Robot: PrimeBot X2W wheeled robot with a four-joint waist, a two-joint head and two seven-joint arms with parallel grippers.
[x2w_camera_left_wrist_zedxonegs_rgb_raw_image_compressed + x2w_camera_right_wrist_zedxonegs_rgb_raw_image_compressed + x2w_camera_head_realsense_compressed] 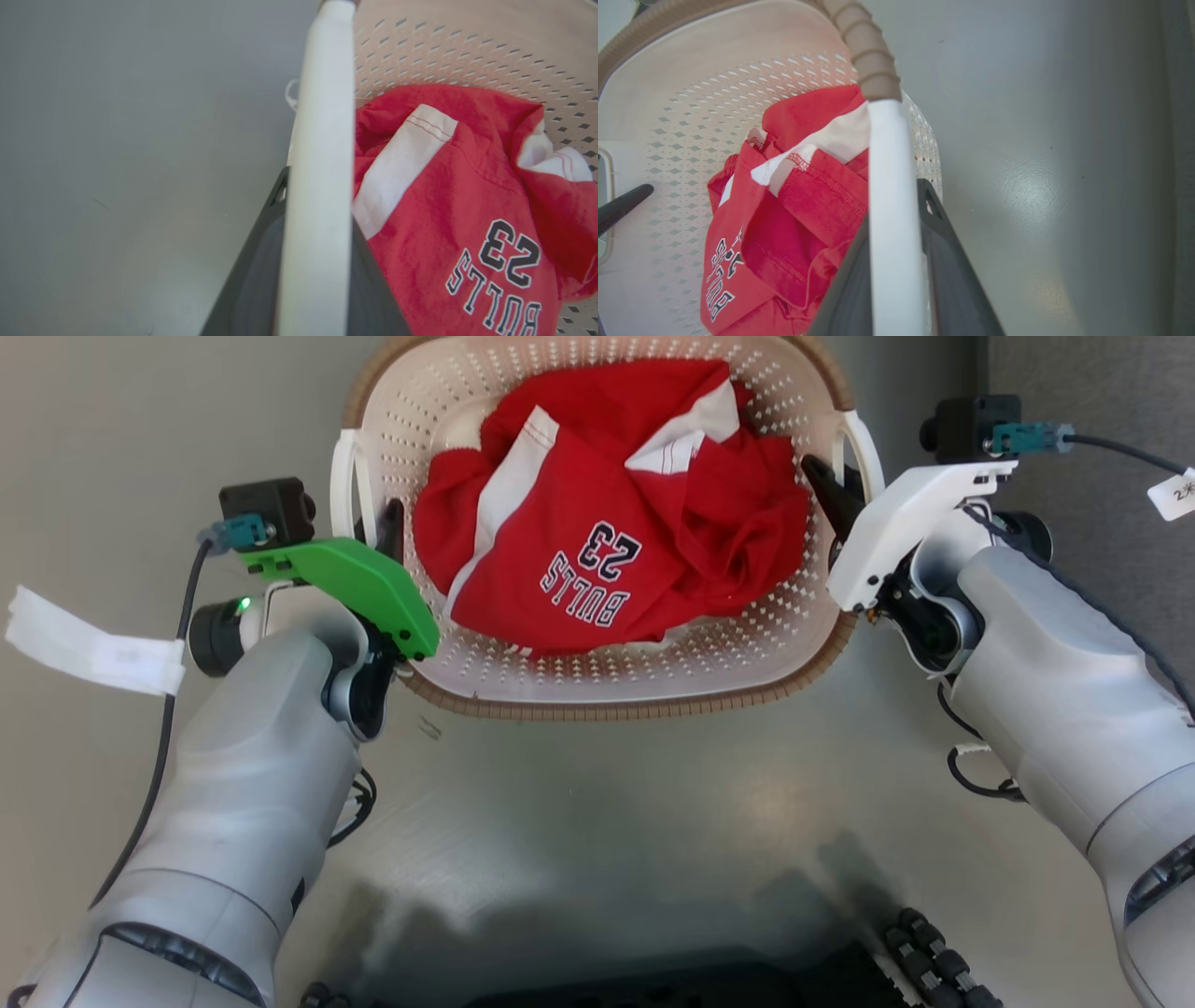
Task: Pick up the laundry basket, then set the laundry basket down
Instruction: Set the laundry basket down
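Note:
The laundry basket [644, 665] is cream with perforated walls and a brown woven rim, and sits at the top middle of the head view. A crumpled red jersey [607, 523] lies in it. My left gripper [375, 527] is shut on the basket's white left handle [343, 476]. In the left wrist view that handle [322, 140] runs up between the two dark fingers [252, 280]. My right gripper [845, 485] is shut on the white right handle [866, 448]. In the right wrist view this handle [889, 186] is pinched between that gripper's fingers [943, 261]. I cannot tell whether the basket touches the floor.
Smooth grey floor [607, 821] spreads around and in front of the basket. My dark base [747, 975] shows at the bottom edge. A darker grey strip [1083, 373] borders the far right. White paper tags [93, 649] hang from the wrist cables.

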